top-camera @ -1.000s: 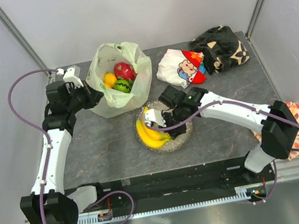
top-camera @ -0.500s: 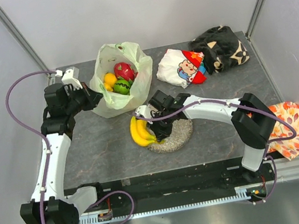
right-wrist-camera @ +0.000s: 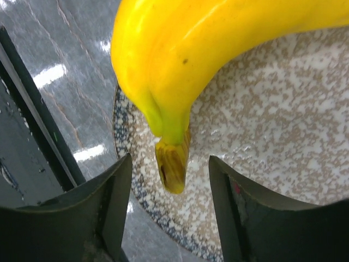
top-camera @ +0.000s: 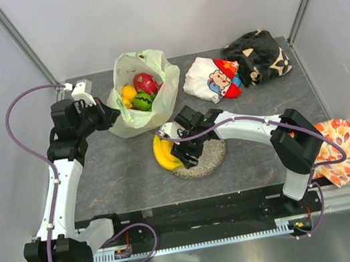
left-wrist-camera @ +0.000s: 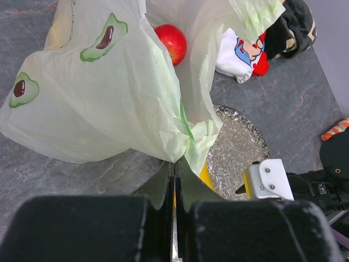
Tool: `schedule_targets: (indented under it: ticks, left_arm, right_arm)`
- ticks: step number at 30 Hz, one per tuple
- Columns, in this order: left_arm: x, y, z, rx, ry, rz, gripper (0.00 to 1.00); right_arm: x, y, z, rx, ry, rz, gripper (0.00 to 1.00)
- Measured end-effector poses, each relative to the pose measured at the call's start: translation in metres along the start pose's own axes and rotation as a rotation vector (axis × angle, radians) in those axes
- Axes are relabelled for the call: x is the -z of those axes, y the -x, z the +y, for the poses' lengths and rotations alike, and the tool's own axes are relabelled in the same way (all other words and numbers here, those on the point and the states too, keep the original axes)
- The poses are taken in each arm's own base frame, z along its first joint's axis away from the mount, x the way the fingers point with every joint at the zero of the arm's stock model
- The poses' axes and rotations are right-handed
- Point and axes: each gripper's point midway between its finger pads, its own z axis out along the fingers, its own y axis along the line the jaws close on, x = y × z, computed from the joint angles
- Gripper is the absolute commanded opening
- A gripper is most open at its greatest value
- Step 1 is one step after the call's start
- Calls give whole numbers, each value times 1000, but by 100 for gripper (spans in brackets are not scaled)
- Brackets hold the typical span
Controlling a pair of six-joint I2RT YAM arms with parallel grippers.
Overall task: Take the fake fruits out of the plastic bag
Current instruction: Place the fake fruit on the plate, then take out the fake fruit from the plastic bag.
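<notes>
At the table's [top-camera: 115, 175] back left, the thin, crinkly bag [top-camera: 133, 116] gaped, its edge pinched in the clenched left gripper [top-camera: 106, 116]. A speckled round dish [top-camera: 212, 157] held the glossy curved bananas [top-camera: 164, 154], already out, with the right gripper [top-camera: 185, 155] released astride their stem. The apple [top-camera: 145, 82], orange [top-camera: 129, 92] and green fruit [top-camera: 143, 100] sat inside, not yet out.

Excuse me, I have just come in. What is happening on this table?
The left claw is shut on the edge of the plastic bag. The right claw is open over the dish, with the stem end of the bananas between its fingers. An apple, an orange and a green fruit lie in the bag.
</notes>
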Motion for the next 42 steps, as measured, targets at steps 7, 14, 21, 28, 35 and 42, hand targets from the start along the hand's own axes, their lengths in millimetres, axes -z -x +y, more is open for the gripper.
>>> schedule_targets:
  ticks: [7,14,21,28,35,42]
  left_arm:
    - [0,0,-1,0,-6,1,1]
    - [7,1,-9,-21,-36,-6,2]
    - [18,-7,-24,-17,-97,34,2]
    - [22,-30,-23,-2,-103,114,2]
    - [25,-39,-24,-31,-126,152,2]
    - [29,-63,-26,-29,-162,238,2]
  right_arm:
    - [30,5,1,67,10,69,66]
    - [123,106,-26,131,-71,-174,52]
    - [151,189,-47,194,-148,-375,52]
    - [38,215,-121,118,-224,-339,68]
    - [-25,206,-189,9,-389,-322,87]
    - [-3,226,-223,-8,-508,-427,86]
